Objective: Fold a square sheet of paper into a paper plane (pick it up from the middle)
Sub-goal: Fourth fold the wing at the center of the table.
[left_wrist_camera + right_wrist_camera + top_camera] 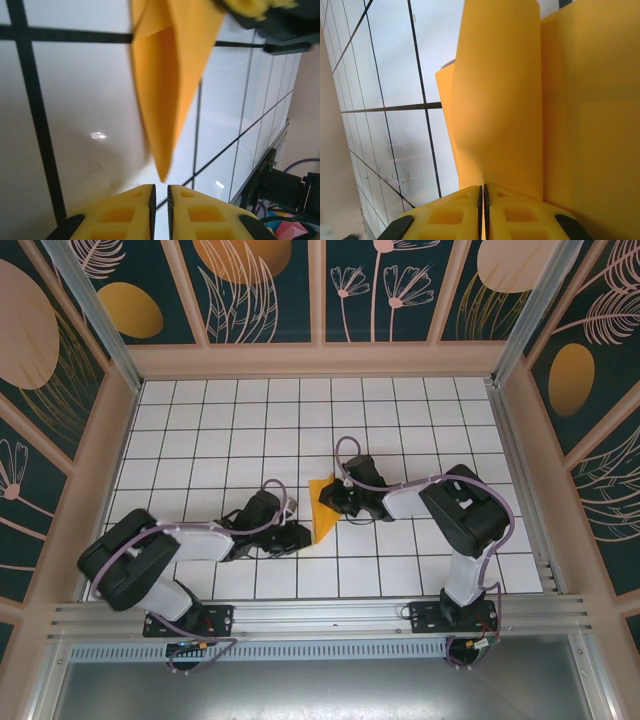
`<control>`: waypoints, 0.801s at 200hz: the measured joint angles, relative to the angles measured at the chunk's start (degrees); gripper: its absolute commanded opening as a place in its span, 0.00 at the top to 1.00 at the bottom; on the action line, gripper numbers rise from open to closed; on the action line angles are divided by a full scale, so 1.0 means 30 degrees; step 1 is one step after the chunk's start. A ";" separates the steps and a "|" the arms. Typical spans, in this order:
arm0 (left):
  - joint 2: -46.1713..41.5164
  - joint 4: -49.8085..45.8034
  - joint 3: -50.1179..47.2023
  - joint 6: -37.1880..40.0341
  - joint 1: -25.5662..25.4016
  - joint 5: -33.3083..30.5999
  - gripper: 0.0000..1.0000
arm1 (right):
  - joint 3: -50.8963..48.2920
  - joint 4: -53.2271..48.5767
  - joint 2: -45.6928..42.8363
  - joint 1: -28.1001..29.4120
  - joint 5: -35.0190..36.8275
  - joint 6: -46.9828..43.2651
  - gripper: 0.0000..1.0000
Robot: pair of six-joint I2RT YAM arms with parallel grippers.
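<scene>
The paper (322, 518) lies near the middle of the tiled surface (220, 420), between my two claws. It is folded into a narrow wedge, with its wide end away from my bases and its point toward them.

My left claw (298, 537) sits low on the surface just beside the pointed end. From my left wrist, its fingers (130, 210) stand almost together, with only a thin slit between them and nothing in it. The tip of the paper (165, 75) points at them from just ahead and stays apart from them. One folded layer there stands up from the surface along a crease.

My right claw (333, 498) is at the wide end, coming in from the right. From my right wrist, its fingers (520, 212) are almost closed, the tips right at the edge of the paper (500, 100). A raised flap curves up in front of them and a flatter layer spreads to the right. I cannot tell whether a layer is pinched between them or whether the tips merely press against the sheet.
</scene>
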 measured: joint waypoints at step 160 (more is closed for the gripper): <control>0.4284 0.2098 0.2157 0.0058 0.0007 0.0933 0.79 | 0.0066 -0.0138 0.0015 0.0000 -0.0007 -0.0007 0.86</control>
